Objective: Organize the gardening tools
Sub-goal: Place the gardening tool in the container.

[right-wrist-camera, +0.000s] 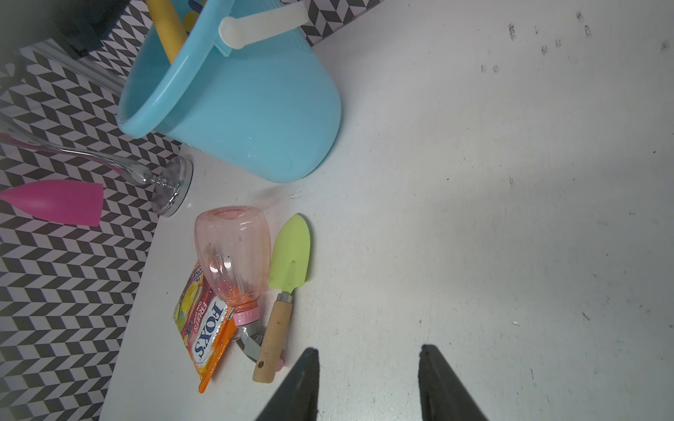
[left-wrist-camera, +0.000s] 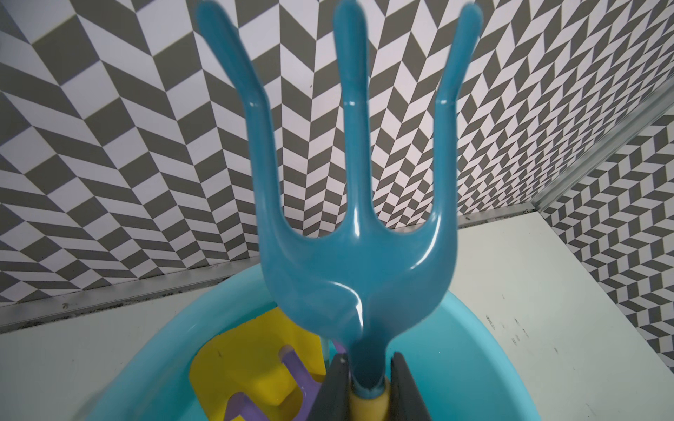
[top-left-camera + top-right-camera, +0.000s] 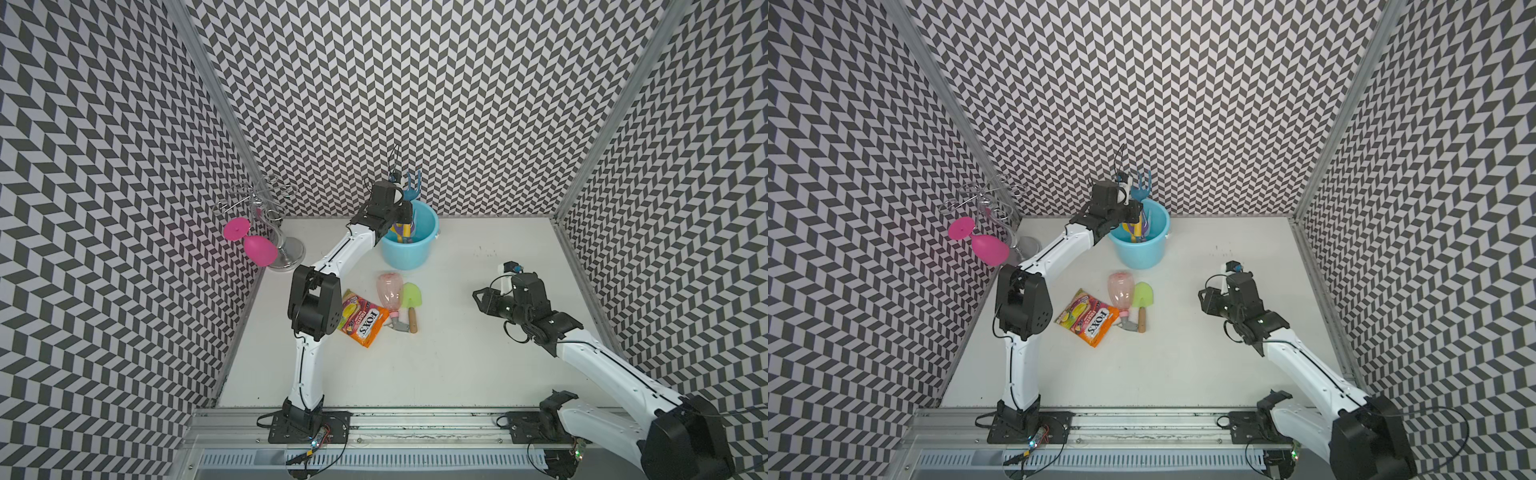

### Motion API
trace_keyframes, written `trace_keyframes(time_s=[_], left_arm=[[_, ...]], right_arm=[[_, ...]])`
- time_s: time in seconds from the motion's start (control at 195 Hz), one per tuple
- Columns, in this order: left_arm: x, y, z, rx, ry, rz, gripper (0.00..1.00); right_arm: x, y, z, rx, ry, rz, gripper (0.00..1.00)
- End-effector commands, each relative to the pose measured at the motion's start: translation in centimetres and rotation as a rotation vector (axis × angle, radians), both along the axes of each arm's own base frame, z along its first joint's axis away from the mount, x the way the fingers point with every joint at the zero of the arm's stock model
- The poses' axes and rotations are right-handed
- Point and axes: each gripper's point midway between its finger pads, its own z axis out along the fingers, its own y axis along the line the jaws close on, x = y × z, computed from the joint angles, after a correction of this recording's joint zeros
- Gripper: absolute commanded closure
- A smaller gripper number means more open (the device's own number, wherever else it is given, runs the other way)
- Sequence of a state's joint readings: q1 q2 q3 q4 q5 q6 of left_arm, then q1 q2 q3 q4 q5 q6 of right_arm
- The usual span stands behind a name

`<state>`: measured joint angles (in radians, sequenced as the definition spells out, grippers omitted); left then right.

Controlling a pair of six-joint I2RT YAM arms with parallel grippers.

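Teal plastic fork point(image 2: 357, 255) stands prongs-up over the light blue bucket point(image 3: 415, 253) near the back edge of the table point(image 3: 478, 353), the left gripper point(image 2: 368, 379) clamped tight on its neck. Right gripper point(image 1: 368, 350) hangs part-open, holding nothing, toward the right edge. Pink spray bottle point(image 1: 233, 255) and green trowel point(image 1: 290, 255) lie side by side mid-table, beside the candy bag point(image 1: 204, 328).

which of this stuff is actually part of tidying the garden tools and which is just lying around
Job: teal fork, yellow tool and purple tool in the bucket, green trowel, pink spray bottle.
Lying about: FOX'S candy bag, pink glass, metal rack.
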<state>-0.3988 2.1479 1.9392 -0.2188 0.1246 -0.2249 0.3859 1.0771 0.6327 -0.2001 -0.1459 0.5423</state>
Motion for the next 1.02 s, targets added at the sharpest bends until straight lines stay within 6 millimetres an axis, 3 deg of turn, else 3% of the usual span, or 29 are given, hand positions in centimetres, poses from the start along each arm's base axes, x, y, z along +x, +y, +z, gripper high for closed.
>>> trace_keyframes(time_s=[0.0, 0.261, 0.466, 0.568, 0.732, 0.912, 1.014], left_arm=[[0.1, -0.3, 0.4, -0.013, -0.039, -0.012, 0.84], [-1.0, -1.0, -1.1, 0.001, -0.015, -0.029, 0.7], [-1.5, -1.1, -0.3, 0.002, -0.028, -0.032, 0.6], [-1.9, -1.0, 0.9, -0.002, -0.043, -0.029, 0.57], [-3.2, 0.0, 4.4, -0.006, -0.093, -0.015, 0.49], [-5.6, 1.7, 7.6, 0.013, -0.128, 0.011, 0.41], [-7.2, 2.7, 8.3, 0.02, -0.121, 0.021, 0.39]], right_arm=[[0.6, 0.3, 0.4, -0.005, -0.03, 0.008, 0.54], [1.0, 0.7, -0.1, -0.007, -0.022, 0.021, 0.53], [0.9, 0.9, -0.2, -0.005, -0.02, 0.026, 0.53], [0.9, 1.0, 0.1, -0.003, -0.028, 0.028, 0.53], [1.2, 1.3, 0.7, 0.004, -0.043, 0.041, 0.52], [1.6, 2.4, 1.3, 0.019, -0.055, 0.073, 0.51], [1.7, 3.0, 1.5, 0.028, -0.058, 0.09, 0.51]])
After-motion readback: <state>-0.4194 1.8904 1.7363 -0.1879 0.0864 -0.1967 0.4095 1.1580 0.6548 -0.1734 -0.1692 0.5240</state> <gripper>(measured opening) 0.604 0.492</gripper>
